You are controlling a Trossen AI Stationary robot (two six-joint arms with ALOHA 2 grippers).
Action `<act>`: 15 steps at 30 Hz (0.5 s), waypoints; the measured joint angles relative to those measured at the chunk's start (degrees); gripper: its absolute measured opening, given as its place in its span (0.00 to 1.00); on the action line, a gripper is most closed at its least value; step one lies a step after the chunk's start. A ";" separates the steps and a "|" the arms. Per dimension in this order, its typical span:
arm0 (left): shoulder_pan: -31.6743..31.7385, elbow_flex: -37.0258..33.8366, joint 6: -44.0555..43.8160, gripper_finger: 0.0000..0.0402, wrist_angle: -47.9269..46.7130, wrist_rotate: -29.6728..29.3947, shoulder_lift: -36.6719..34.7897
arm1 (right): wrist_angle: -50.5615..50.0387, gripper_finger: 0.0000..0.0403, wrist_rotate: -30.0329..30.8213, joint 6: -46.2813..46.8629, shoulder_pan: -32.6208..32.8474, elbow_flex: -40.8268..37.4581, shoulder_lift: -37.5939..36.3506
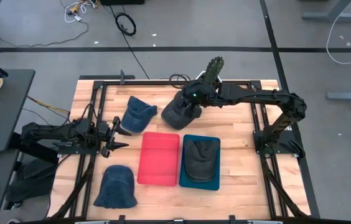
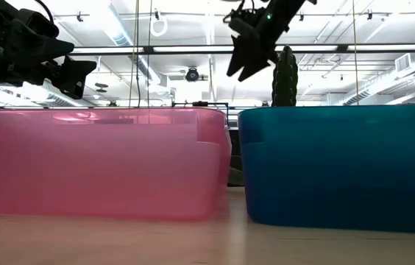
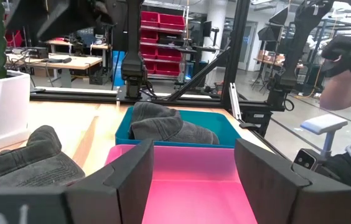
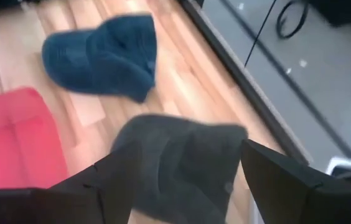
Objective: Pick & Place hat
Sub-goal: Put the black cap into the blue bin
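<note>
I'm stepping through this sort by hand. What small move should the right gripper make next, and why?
Probably lower straight down: the right gripper hangs open above the dark grey fabric hat lying on the wooden table, one finger showing to each side of it, nothing grasped. The left gripper waits by the red plastic bin.

Overhead, table-level and two wrist cameras all share the pink bin mid-table.

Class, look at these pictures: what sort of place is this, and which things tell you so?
Probably a robotics lab or workshop: red storage bins on shelving, workbenches behind the table, exposed ceiling ducts, cables on the floor.
</note>
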 joint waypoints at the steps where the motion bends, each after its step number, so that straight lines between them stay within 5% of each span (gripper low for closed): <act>1: -0.02 0.01 0.01 0.57 0.00 -0.02 0.00 | -0.92 0.69 -0.56 0.30 -0.54 0.00 0.14; 15: -0.02 0.01 0.00 0.57 0.02 -0.02 -0.02 | 0.79 0.69 -8.24 2.12 -5.33 0.02 11.11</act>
